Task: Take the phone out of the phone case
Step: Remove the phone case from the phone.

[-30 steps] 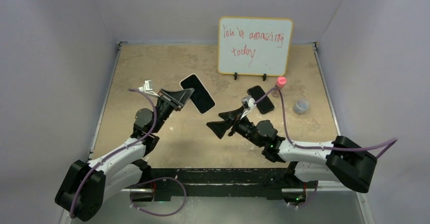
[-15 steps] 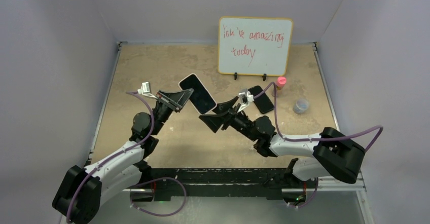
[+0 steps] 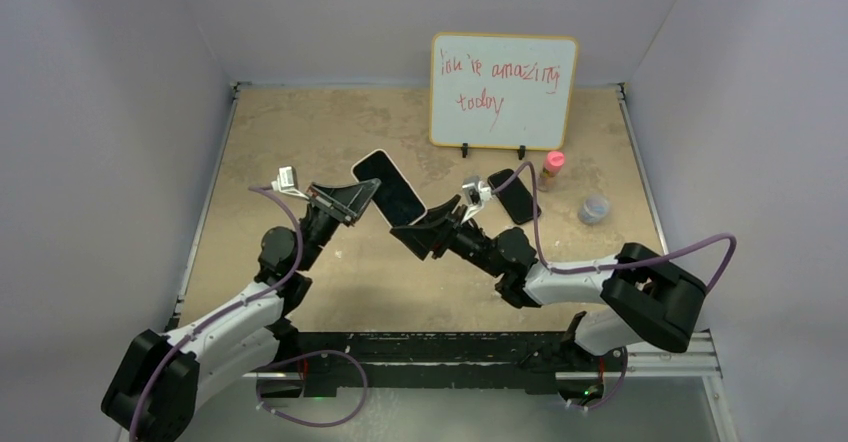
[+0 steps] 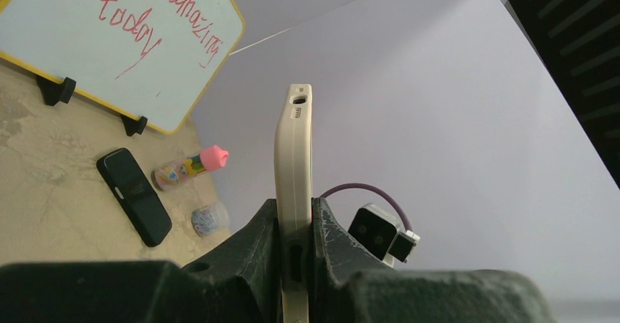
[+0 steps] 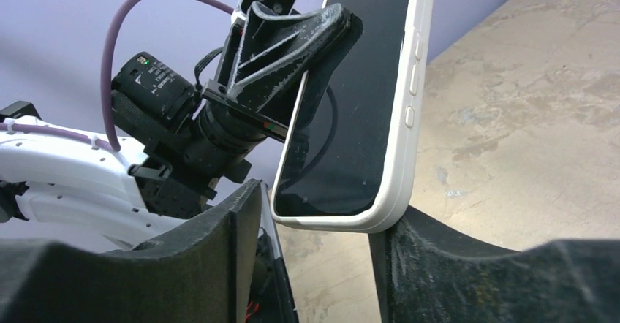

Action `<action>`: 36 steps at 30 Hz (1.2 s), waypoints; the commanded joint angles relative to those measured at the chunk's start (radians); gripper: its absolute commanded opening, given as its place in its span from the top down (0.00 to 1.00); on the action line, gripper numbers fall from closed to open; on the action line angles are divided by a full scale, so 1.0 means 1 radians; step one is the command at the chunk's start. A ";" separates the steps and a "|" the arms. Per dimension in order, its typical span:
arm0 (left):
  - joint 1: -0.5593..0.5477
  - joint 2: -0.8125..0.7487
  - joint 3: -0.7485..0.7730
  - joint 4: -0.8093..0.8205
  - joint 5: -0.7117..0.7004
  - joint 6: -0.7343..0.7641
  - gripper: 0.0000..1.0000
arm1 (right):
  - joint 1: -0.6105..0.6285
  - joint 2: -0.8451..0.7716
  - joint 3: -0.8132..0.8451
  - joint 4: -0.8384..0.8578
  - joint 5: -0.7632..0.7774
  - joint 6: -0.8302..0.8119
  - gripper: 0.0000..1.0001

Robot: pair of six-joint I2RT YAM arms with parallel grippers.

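The phone [image 3: 392,188], in its pale case [image 4: 293,140], is up in the air over the middle of the table [image 3: 300,132], not lying on it. The left gripper [image 3: 368,192] has it pinched flat, one finger on the screen and one on the back, closed tight on the case. From the left wrist I see only the thin edge of it standing straight up out of the fingers.

What matters now is the phone's near end. Its long axis runs slantwise, from far-left down to near-right, and that lower end points straight into the right gripper [image 3: 412,227]. From the right wrist, the rounded bottom of the phone [image 5: 358,96] hangs between the two fingers of the right gripper [image 5: 325,206], which are about half open and hold nothing. There is open space on the screen side. On the other side the case corner is just beside the finger, perhaps touching, and I cannot tell which.

So the right arm is the one placed to work the case, I'd say by closing on that lower end or pushing at its corner. The left arm reaches forward and up, wrist raised. The right arm stretches low across toward the left, its gripper tilted up under the phone. A second, dark phone [image 3: 513,196] lies apart on the table behind.
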 commanded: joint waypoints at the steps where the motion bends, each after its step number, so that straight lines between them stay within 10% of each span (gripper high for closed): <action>1: -0.005 -0.038 0.014 0.063 -0.018 -0.035 1.00 | 0.002 0.006 0.044 0.071 -0.048 -0.013 0.48; 12: -0.005 -0.050 0.062 -0.118 0.053 -0.017 1.00 | 0.000 -0.007 0.026 -0.017 -0.077 -0.170 0.83; 36: 0.027 -0.008 0.256 -0.522 0.263 0.191 1.00 | 0.000 -0.072 0.034 -0.274 -0.030 -0.533 1.00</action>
